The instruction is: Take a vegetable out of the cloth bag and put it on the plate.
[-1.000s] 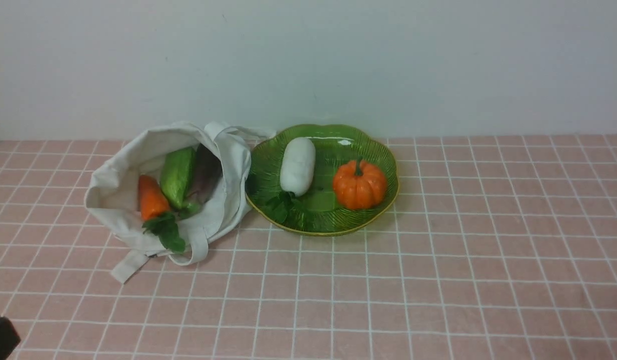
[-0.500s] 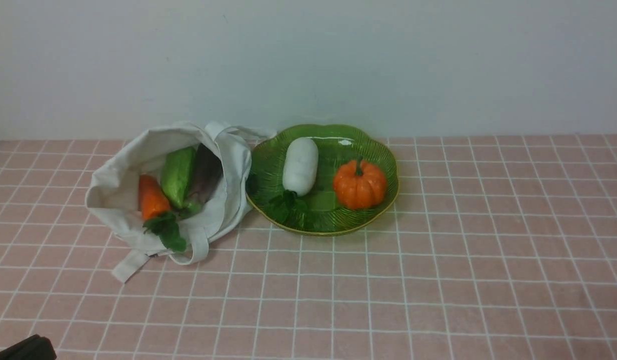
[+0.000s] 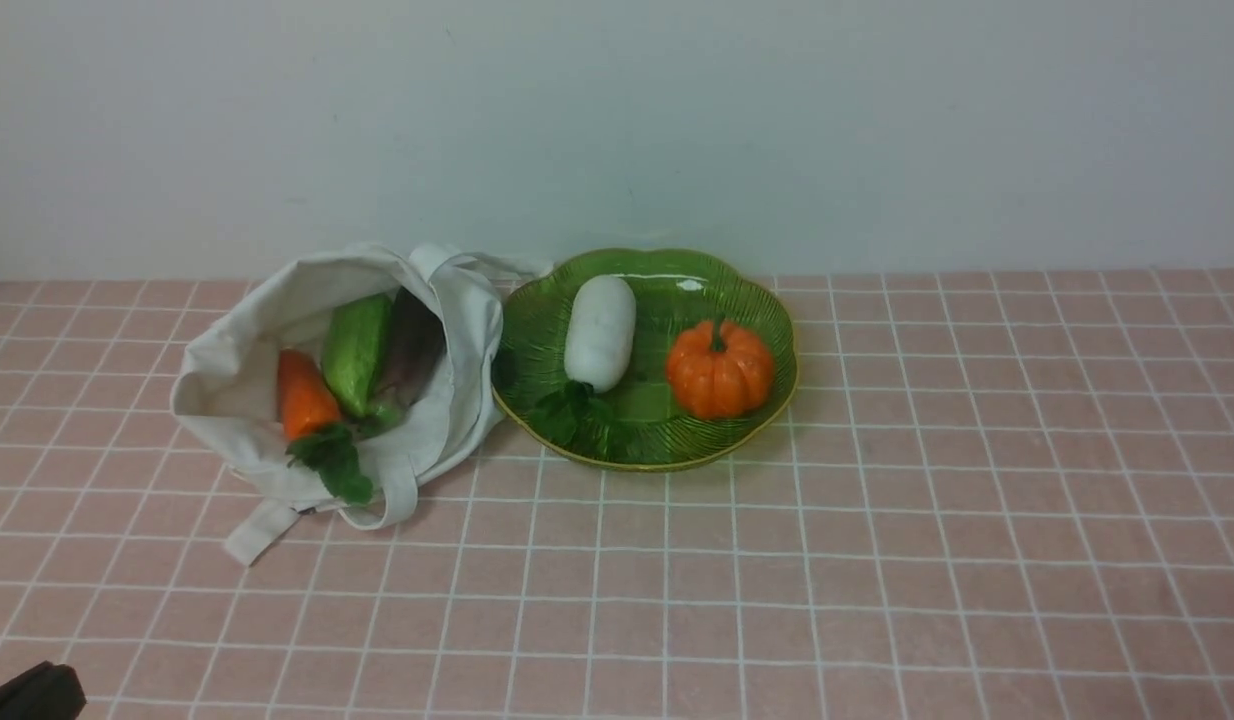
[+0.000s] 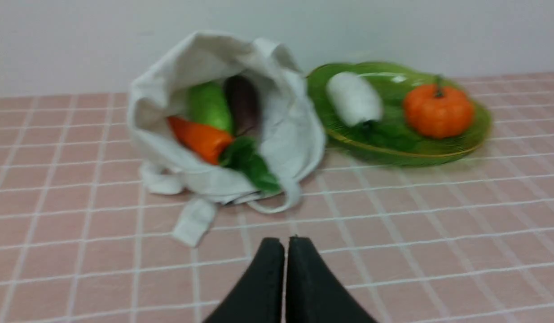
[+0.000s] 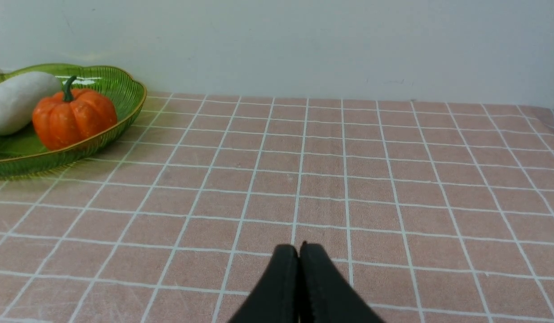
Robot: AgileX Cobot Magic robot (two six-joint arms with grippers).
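The white radish lies on the green glass plate, its dark leaves toward the near rim, beside an orange pumpkin. The off-white cloth bag lies open left of the plate. In the left wrist view the radish, plate and bag show ahead of my left gripper, which is shut and empty over the tablecloth. Only a dark corner of the left arm shows in the front view. My right gripper is shut and empty, well right of the plate.
The bag holds an orange carrot with green leaves, a green cucumber and a dark purple vegetable. A strap handle trails toward the near side. A pale wall runs behind the pink checked tablecloth.
The radish shifted slightly on the plate, then settled. The dark left arm part at the bottom left corner moved a little along the lower edge.
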